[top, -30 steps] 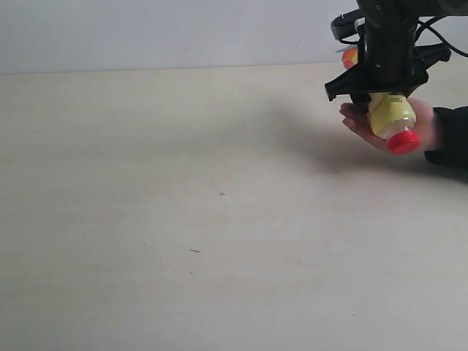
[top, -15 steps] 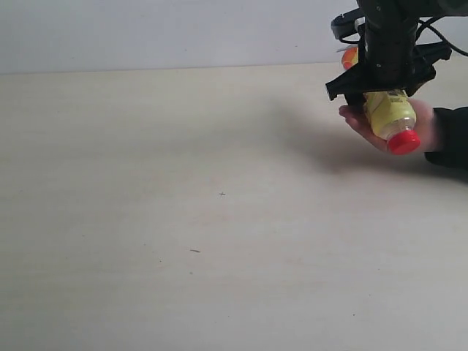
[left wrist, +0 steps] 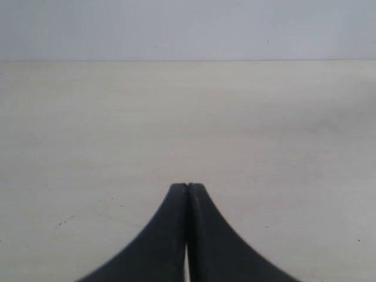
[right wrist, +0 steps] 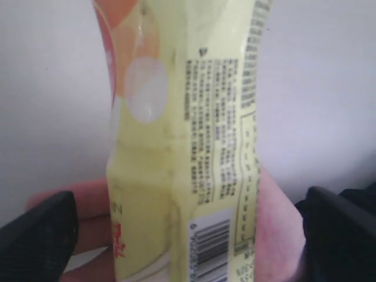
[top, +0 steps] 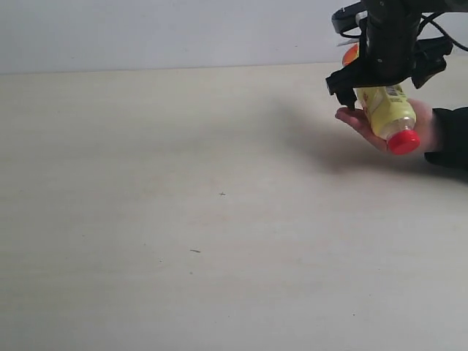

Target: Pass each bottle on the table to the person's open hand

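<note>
Lab-like robot test bench: wide pale wood-grain table [top: 183, 219] against a plain white wall [top: 146, 29].

The bottle [top: 391, 115] looks like glossy plastic with a smooth label; the table [top: 183, 219] is matt wood-grain.

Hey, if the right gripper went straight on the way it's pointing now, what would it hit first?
The right gripper would meet the yellow-labelled bottle first. It lies between the open jaws on the person's hand, which probably comes just beyond.
</note>
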Robot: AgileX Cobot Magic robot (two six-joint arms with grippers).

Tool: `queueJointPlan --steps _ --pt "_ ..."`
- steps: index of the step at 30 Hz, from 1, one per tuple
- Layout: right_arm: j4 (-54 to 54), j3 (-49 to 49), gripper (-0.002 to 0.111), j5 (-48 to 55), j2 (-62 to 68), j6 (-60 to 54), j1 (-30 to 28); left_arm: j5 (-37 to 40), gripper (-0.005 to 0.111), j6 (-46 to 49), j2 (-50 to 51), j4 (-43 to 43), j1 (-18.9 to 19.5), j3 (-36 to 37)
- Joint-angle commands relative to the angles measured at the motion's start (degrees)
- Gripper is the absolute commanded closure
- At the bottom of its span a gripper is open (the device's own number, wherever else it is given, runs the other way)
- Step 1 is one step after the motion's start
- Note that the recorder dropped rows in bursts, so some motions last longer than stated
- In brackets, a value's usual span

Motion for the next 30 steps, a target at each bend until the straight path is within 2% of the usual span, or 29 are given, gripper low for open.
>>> queueJointPlan --steps 1,8,15,23,27,30 --pt "2.2 0.0 0.01 -0.5 -3.9 -2.7 -0.2 -0.4 0.107 -0.2 -0.4 0.0 -0.3 0.0" --pt "10.0 0.0 0.01 0.1 -10.6 -9.1 -0.2 -0.4 0.107 -0.2 -0.4 0.0 -0.3 0.0" --pt "10.6 0.0 0.01 5.5 -16.6 -16.0 -0.2 -0.4 0.107 -0.3 -0.4 0.0 -0.3 0.0" --pt "13.8 0.3 0.017 12.9 -24.1 -20.8 -0.2 -0.4 0.107 -0.3 -0.4 0.0 -0.3 0.0" --pt "18.8 0.4 0.031 15.5 -28.8 -23.1 -0.2 -0.4 0.107 -0.3 -0.4 0.0 -0.3 0.0" --pt "23.0 2.3 0.057 16.1 -32.9 -23.3 -0.2 -0.4 0.107 -0.3 -0.4 0.0 -0.3 0.0"
